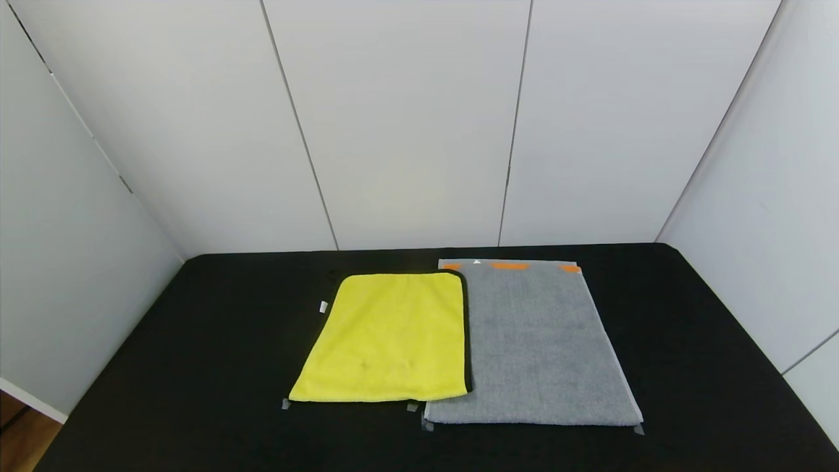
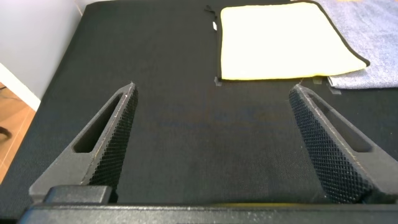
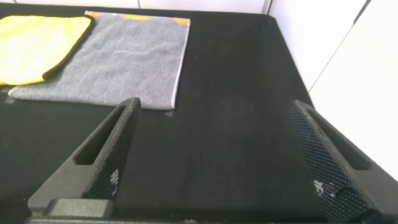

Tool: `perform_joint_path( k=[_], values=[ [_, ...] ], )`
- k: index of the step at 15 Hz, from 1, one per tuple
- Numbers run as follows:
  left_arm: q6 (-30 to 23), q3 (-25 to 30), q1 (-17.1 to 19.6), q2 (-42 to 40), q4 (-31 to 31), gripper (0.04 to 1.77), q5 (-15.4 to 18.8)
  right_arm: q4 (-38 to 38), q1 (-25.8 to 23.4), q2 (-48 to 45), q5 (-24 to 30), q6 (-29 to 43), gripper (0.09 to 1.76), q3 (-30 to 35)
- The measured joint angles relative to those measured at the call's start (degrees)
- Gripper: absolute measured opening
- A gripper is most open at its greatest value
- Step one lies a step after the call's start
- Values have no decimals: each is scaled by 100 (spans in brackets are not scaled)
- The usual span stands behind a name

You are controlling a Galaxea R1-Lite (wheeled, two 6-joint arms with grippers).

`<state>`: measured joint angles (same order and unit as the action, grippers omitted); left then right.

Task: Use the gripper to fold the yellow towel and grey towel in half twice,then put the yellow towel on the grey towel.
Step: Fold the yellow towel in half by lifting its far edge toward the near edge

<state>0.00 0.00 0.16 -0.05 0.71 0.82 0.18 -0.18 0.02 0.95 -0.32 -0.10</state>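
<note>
The yellow towel [image 1: 390,337] lies flat and folded in half on the black table, its right edge lapping onto the grey towel [image 1: 534,347], which lies flat beside it with orange marks along its far hem. Neither arm shows in the head view. My left gripper [image 2: 212,93] hangs open over bare table short of the yellow towel [image 2: 283,40], nothing between its fingers. My right gripper [image 3: 214,102] is open too, over bare table to the right of the grey towel [image 3: 118,59], with the yellow towel [image 3: 34,46] beyond it.
The black table [image 1: 196,341] is enclosed by white panel walls [image 1: 406,118] at the back and both sides. Small grey tape marks [image 1: 286,404] sit at the towels' near corners. A strip of wooden floor [image 1: 19,439] shows past the table's left edge.
</note>
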Motion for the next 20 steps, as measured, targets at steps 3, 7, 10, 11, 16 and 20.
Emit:
perform_joint_path(
  k=[3,7,10,11,16,20],
  values=[
    [0,0,0,0,0,172,0,0,0,0,0,0,171,0],
    [0,0,0,0,0,172,0,0,0,0,0,0,171,0],
    [0,0,0,0,0,172,0,0,0,0,0,0,171,0],
    [0,0,0,0,0,172,0,0,0,0,0,0,171,0],
    [10,-5,0,0,29,172,-6,17,0,0,-2,-1,171,-4],
    [16,-30,0,0,41,172,13,48,0,0,2,0,171,-37]
  ],
)
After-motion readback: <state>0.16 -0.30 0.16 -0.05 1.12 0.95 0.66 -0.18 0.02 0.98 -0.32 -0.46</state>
